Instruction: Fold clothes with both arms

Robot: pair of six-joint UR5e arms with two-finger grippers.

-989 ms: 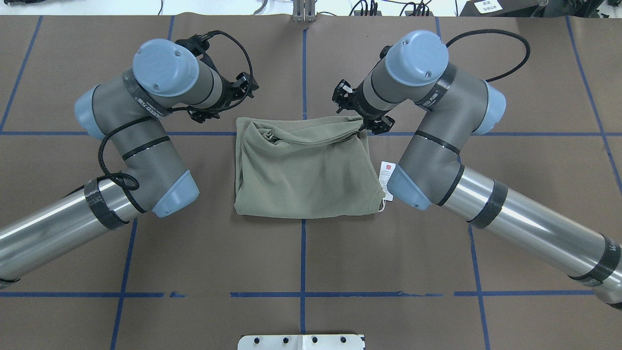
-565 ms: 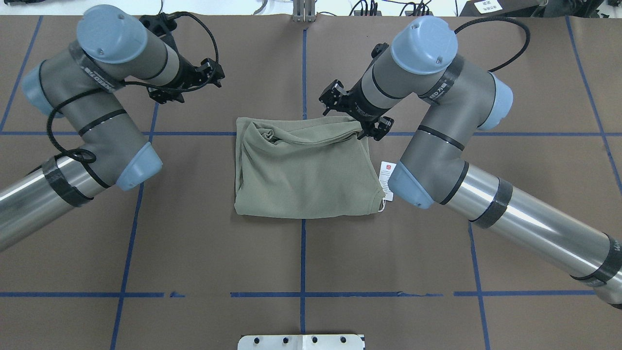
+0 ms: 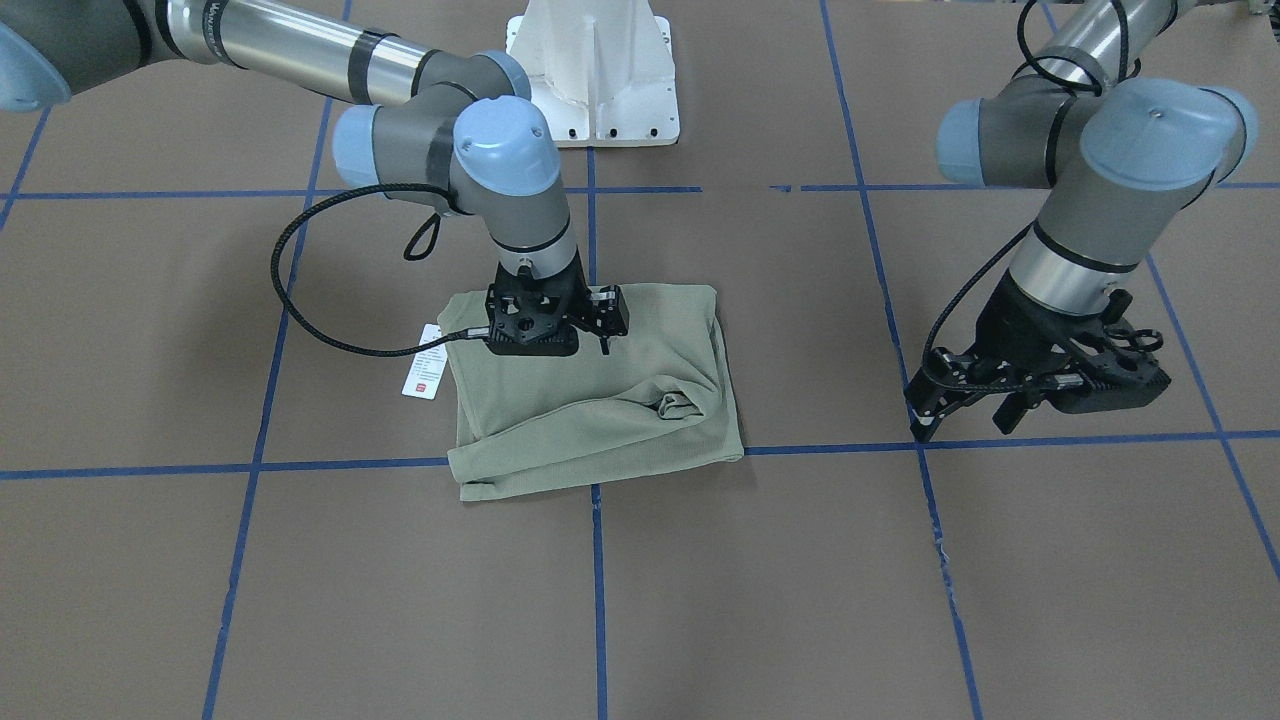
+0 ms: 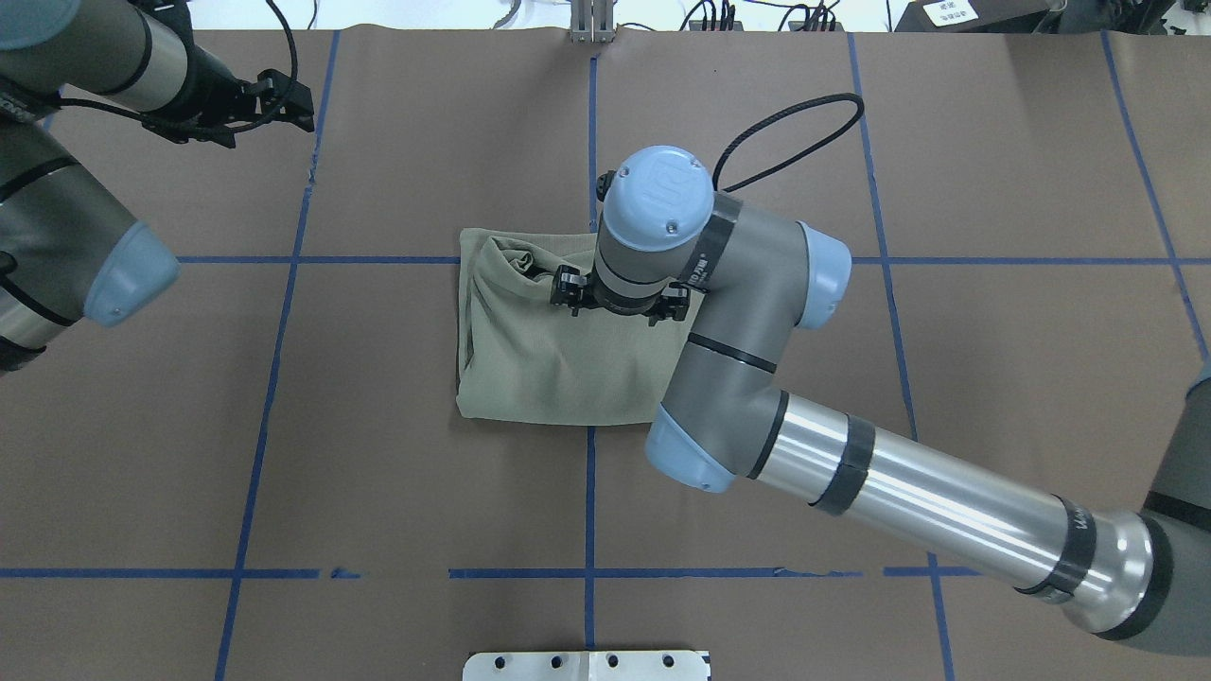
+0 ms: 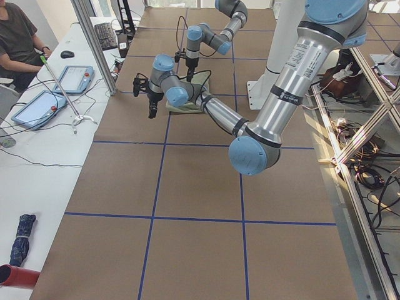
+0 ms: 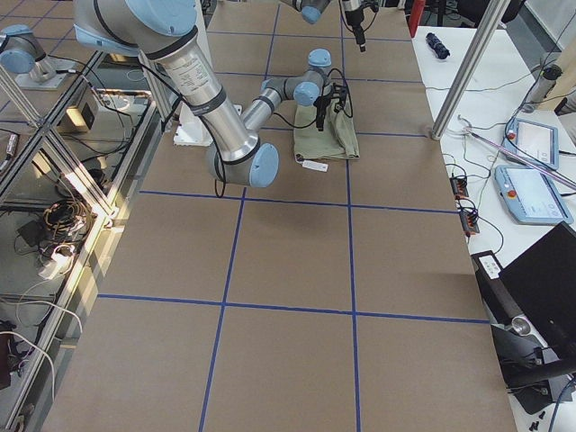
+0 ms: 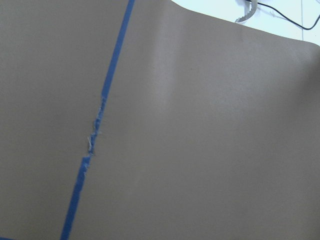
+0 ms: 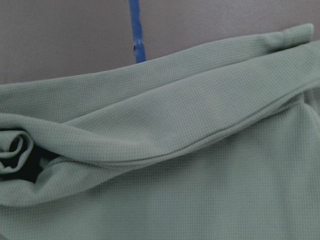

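Overhanging shirt [image 3: 620, 420] fold: right gripper [image 3: 550, 340].

right gripper [image 3: 545, 340] | jaw state hidden | hang tag [image 3: 424, 372] | print too small

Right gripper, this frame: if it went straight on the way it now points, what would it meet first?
The green shirt. The right gripper points straight down over the shirt's far half, and its wrist view is filled with the rolled fold there. Whether it already touches the cloth I cannot tell.
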